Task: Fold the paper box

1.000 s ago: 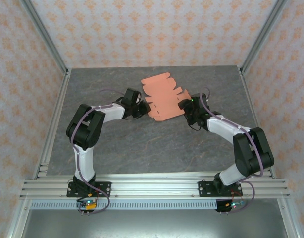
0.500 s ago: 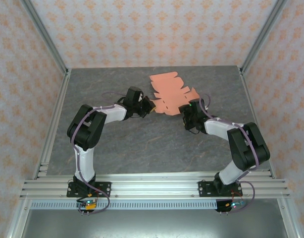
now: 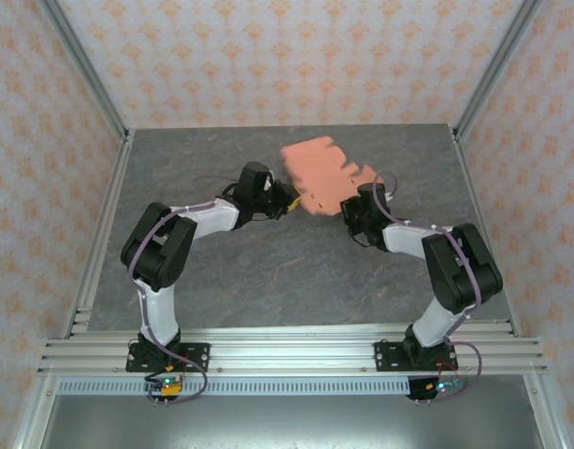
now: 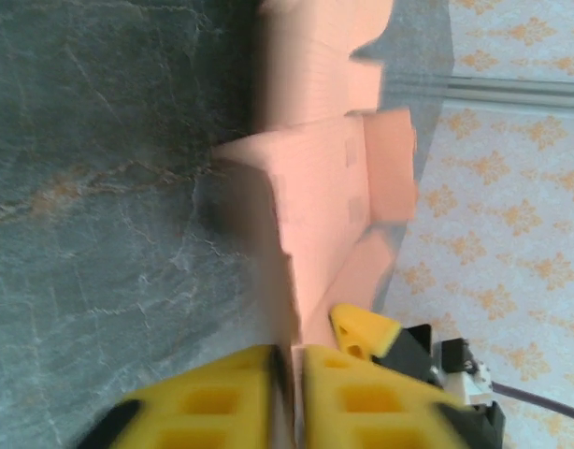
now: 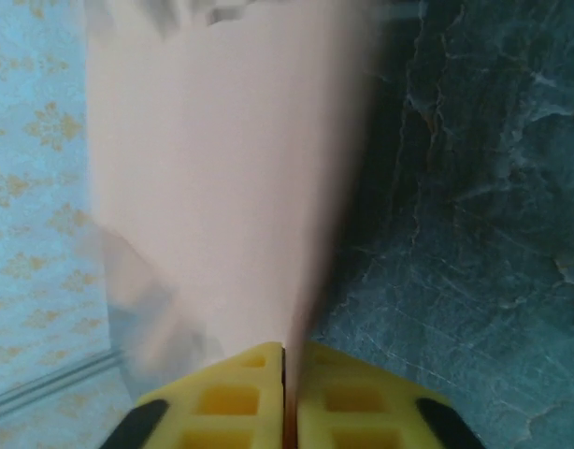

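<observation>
The paper box [image 3: 324,173] was a thin, matte, salmon-orange card, an unfolded die-cut sheet with notched flaps and faint crease lines. Its outline was blurred. It was held off the tabletop toward 12 o'clock of the table [image 3: 268,271], spanning the two arms.

The left gripper [image 3: 289,201], with blocky yellow ribbed fingers, was pinched on the sheet's edge at about 8 o'clock. The right gripper [image 3: 348,208] was clamped tight on the edge at about 4 o'clock, the card rising edge-on from between its pads.

The table was dark grey, stone-like, with pale veins. Silver aluminium rails [image 3: 86,65] framed it, and wallpaper [image 3: 268,56] with small orange motifs enclosed it.
</observation>
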Available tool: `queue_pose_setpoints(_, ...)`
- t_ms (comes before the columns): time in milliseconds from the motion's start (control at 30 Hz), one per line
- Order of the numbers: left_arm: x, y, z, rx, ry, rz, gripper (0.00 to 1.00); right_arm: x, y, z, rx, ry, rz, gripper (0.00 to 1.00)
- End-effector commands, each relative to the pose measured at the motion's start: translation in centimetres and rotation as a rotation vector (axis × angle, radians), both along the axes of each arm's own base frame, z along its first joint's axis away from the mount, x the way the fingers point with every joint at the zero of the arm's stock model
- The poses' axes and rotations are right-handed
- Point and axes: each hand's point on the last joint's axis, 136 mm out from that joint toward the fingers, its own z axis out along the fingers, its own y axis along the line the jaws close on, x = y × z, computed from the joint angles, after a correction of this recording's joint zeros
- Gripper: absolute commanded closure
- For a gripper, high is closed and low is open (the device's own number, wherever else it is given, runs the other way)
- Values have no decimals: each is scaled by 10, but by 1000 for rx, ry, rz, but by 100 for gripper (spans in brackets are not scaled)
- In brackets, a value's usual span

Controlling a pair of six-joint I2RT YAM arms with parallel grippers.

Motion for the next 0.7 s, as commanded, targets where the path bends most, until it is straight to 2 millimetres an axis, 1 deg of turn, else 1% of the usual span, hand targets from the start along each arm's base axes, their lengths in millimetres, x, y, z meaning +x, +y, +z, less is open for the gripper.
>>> queue_pose_setpoints(0,-5,1,35,-29,-71,-15,59,8,-11,26,-118,-92,25,99)
queue_pose_setpoints(33,-7,4,41,-14,-96,-18,51,6,-12,30,-159,-102,52,100)
queue_pose_setpoints(100,-10,16,52,42,-141,-23,47,1,-13,36,-229,-110,119,100)
queue_pose_setpoints(167,-14,31,65,124,-177,-29,42,-4,-8,47,-295,-140,250,100)
queue_pose_setpoints(233,-19,48,84,209,-246,-41,37,-11,-5,61,-403,-176,392,100)
queue_pose_setpoints(267,-21,55,92,248,-280,-46,36,-15,-1,68,-442,-206,461,100)
queue_pose_setpoints(300,-24,64,105,291,-324,-48,35,-19,2,74,-495,-228,541,100)
queue_pose_setpoints(400,-25,90,129,447,-421,-44,31,-31,23,97,-599,-322,840,98)
queue_pose_setpoints(433,-25,96,137,486,-469,-51,30,-37,28,102,-634,-349,942,99)
queue_pose_setpoints(500,-20,102,152,556,-591,-88,29,-41,30,110,-719,-380,1076,100)
queue_pose_setpoints(567,-12,112,160,618,-674,-96,29,-38,29,116,-808,-406,1162,100)
queue_pose_setpoints(633,-4,117,165,613,-745,-93,29,-35,35,124,-895,-495,1274,100)
queue_pose_setpoints(667,-2,117,165,607,-776,-100,28,-35,39,126,-945,-534,1329,100)
